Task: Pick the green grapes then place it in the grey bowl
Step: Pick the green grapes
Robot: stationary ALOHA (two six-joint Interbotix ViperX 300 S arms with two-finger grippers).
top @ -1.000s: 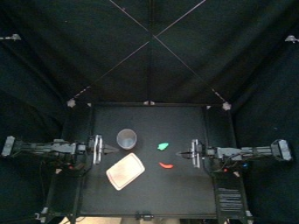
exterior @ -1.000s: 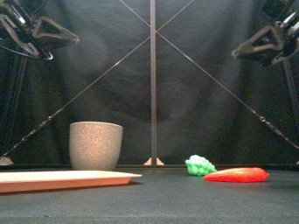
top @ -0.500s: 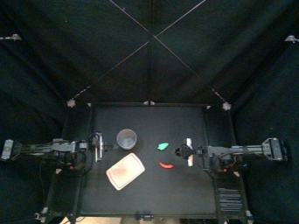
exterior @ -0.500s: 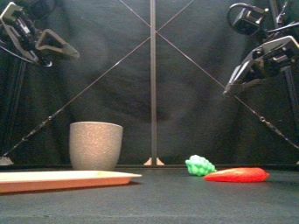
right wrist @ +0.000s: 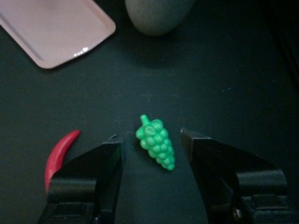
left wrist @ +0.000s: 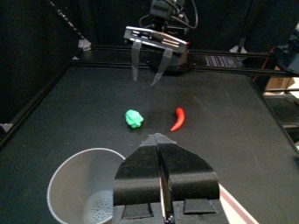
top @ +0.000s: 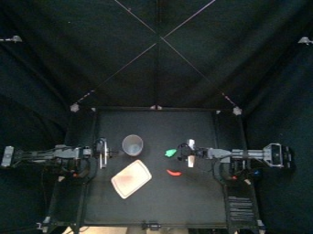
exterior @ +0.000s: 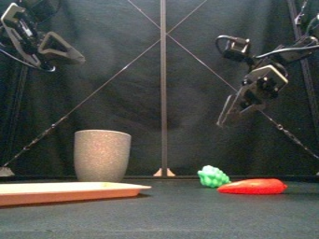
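In the top view the grapes (top: 173, 151) lie on the worktop (top: 202, 196) just right of centre. The grey cup (top: 134, 143) stands to their left, and a red chili (top: 175, 172) lies just below them. A pink tray (top: 130, 178) lies lower left of the cup.

In the front view the grapes (exterior: 214, 175) sit low and right of centre, just beside the chili (exterior: 253, 187). The right tool (exterior: 232, 116) hangs well above them with its jaws spread. In its wrist view the grapes (right wrist: 156, 144) show between the two jaws.

The left tool (exterior: 44, 47) is in the upper left corner, its jaws pressed together.
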